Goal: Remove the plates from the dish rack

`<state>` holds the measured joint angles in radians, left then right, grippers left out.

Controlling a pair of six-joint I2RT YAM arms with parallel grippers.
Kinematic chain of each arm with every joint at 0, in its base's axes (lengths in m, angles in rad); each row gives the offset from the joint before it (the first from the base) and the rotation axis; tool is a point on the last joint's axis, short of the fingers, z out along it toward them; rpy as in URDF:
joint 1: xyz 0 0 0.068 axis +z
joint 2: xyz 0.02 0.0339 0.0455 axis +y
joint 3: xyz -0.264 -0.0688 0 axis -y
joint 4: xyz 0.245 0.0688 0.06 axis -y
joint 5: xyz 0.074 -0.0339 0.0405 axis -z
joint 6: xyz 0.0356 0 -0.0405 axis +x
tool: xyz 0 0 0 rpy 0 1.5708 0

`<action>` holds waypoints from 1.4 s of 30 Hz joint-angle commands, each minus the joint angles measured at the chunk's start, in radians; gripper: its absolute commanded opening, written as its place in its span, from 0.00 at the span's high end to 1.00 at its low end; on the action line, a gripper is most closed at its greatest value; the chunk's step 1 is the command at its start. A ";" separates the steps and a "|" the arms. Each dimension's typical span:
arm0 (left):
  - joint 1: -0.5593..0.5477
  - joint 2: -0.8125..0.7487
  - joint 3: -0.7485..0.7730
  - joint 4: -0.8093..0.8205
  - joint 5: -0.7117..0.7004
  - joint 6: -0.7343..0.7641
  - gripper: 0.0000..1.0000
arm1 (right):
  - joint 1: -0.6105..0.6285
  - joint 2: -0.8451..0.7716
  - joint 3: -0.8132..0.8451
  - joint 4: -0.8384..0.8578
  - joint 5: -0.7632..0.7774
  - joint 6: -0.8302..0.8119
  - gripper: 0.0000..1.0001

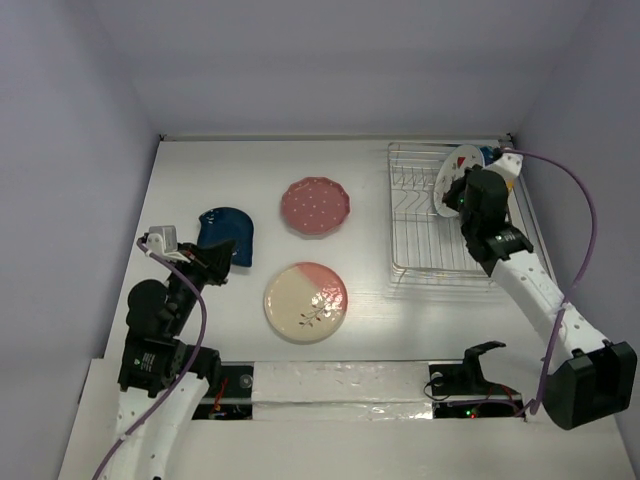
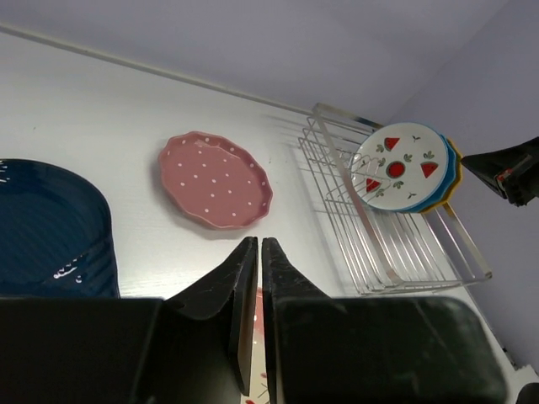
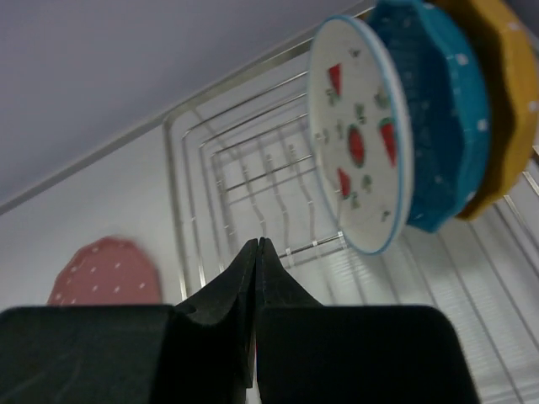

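Right gripper (image 3: 257, 244): both fingers pressed flat together, nothing between them. Tips sat over the dish rack (image 1: 420, 240), pointing into its wires, low beside the white plate with red fruit (image 3: 358, 143) and not touching it. In the overhead view the wrist hung over the rack's far right corner. The forearm ran back along the rack's right side, sloping down to the base at the near table (image 1: 200, 180) edge.

Three plates stood upright in the rack's far right slots. The white fruit plate was foremost, the teal dotted plate (image 3: 438, 109) close behind it and the orange-yellow dotted plate (image 3: 505, 101) last. The other slots held nothing.

Left gripper (image 2: 259, 242): fingers closed to a hairline slit, gripping nothing. It hovered well to the left of the rack, at the near edge of the dark blue plate (image 1: 228, 235), aimed across the table toward the rack. The arm was folded tight, elbow raised above its base.

Lying flat on the table left of the rack:
- pink dotted plate (image 1: 315, 207), nearest the rack, level with its middle
- cream-and-pink plate with sprig (image 1: 305, 301), level with the rack's near edge
- dark blue plate, farthest from the rack
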<state>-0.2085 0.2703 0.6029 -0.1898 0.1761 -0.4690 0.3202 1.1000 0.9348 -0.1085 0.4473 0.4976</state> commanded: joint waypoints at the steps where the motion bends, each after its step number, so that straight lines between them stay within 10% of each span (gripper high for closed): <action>1: -0.012 -0.020 0.015 0.055 0.005 0.007 0.97 | -0.128 0.023 0.007 -0.017 0.027 -0.027 1.00; 5: -0.041 -0.028 0.020 0.047 -0.007 0.009 0.99 | -0.222 0.072 0.038 -0.011 -0.030 -0.011 0.97; 8: -0.052 -0.031 0.020 0.046 -0.012 0.009 0.93 | -0.263 0.126 0.078 -0.016 -0.048 -0.011 0.56; 11: -0.052 -0.039 0.023 0.039 -0.020 0.009 0.82 | -0.286 0.191 0.117 -0.045 -0.071 -0.010 0.40; 17: -0.062 -0.043 0.024 0.038 -0.021 0.009 0.75 | -0.316 0.296 0.154 -0.029 -0.081 -0.014 0.39; 28: -0.062 -0.039 0.026 0.036 -0.027 0.010 0.73 | -0.363 0.501 0.289 0.013 -0.102 -0.051 0.58; 35: -0.062 -0.034 0.021 0.041 -0.020 0.009 0.73 | -0.350 0.368 0.213 0.082 -0.082 -0.103 0.96; 42: -0.062 -0.034 0.023 0.039 -0.023 0.007 0.73 | -0.245 0.252 0.206 0.070 0.001 -0.203 1.00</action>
<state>-0.2630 0.2363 0.6029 -0.1917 0.1532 -0.4679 0.0292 1.4601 1.1126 -0.1619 0.3843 0.3237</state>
